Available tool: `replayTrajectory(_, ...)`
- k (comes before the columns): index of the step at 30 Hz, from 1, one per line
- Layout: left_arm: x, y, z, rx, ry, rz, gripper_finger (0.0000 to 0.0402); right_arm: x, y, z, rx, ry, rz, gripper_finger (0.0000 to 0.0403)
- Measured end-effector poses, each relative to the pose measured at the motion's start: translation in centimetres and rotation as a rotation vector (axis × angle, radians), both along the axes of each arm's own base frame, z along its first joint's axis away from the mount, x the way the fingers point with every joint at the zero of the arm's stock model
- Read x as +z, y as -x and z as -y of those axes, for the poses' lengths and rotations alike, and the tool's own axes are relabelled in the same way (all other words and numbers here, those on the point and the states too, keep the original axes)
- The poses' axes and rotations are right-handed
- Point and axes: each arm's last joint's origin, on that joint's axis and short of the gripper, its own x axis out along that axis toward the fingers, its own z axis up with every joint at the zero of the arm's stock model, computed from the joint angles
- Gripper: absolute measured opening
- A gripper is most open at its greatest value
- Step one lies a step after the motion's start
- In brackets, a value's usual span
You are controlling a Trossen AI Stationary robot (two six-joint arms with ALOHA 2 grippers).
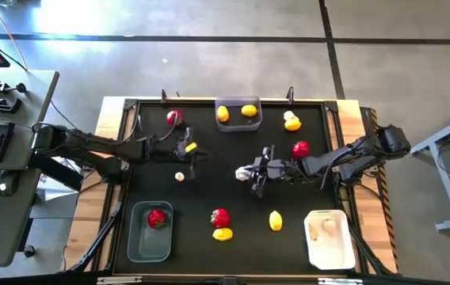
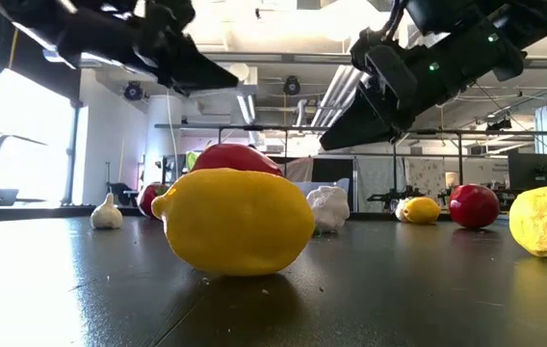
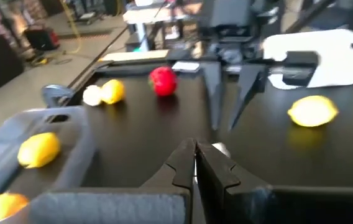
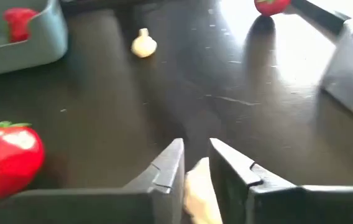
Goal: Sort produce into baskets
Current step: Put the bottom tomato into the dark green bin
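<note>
Below my right end effector [image 4: 195,168] fingers, slightly parted, sits a white garlic bulb [image 4: 198,193] at mid-table. Left end effector [image 3: 195,163] hovers clenched, empty, above another garlic bulb [image 1: 180,176].

Grey concrete floor [image 1: 209,71] surrounds the table; a keyboard desk [image 1: 3,150] stands alongside.

- Black bench [image 1: 209,190].
- Whitish garlic bulb [image 4: 198,193] below the right claw [image 4: 195,163] fingers.
- Red tomato [image 1: 300,148] just beside that claw.
- White basket [image 1: 329,249].
</note>
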Motion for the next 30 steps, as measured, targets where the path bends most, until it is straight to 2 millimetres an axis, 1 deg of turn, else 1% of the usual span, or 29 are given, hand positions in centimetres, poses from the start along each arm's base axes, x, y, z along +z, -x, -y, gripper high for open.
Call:
replayTrajectory(5, 0.0, 0.1, 2.3, -0.059, -0.008, 0.030, 0.0001, -0.9, -0.4, -2.3, 0.054, -0.050, 0.035, 0.0109)
replayTrajectory(7, 0.3, 0.1, 3.1, -0.090, -0.002, 0.064, 0.0001, -1.2, -0.6, -3.7, 0.087, -0.070, 0.043, 0.0125)
replayTrajectory(11, 1.2, 0.1, 4.7, -0.142, 0.006, 0.151, 0.0001, -1.7, -0.9, -7.3, 0.165, -0.100, 0.033, 0.0157)
replayTrajectory(16, 1.1, 0.3, 5.7, -0.164, -0.037, 0.143, 0.0001, -2.4, -2.0, -11.5, 0.243, -0.134, 0.024, 0.0192)
replayTrajectory(19, 1.0, 0.3, 5.8, -0.136, -0.040, 0.139, 0.0001, -3.0, -3.0, -13.4, 0.270, -0.138, 0.017, 0.0204)
replayTrajectory(23, 1.1, 0.3, 5.8, -0.117, -0.040, 0.147, 0.0001, -3.7, -4.8, -14.8, 0.282, -0.131, 0.012, 0.0211)
replayTrajectory(27, 1.1, 0.3, 5.8, -0.116, -0.038, 0.147, 0.0001, -4.4, -6.2, -15.6, 0.281, -0.119, -0.015, 0.0213)
replayTrajectory(30, 1.1, 0.3, 5.8, -0.116, -0.037, 0.145, 0.0001, -4.8, -6.9, -16.0, 0.280, -0.112, -0.035, 0.0213)
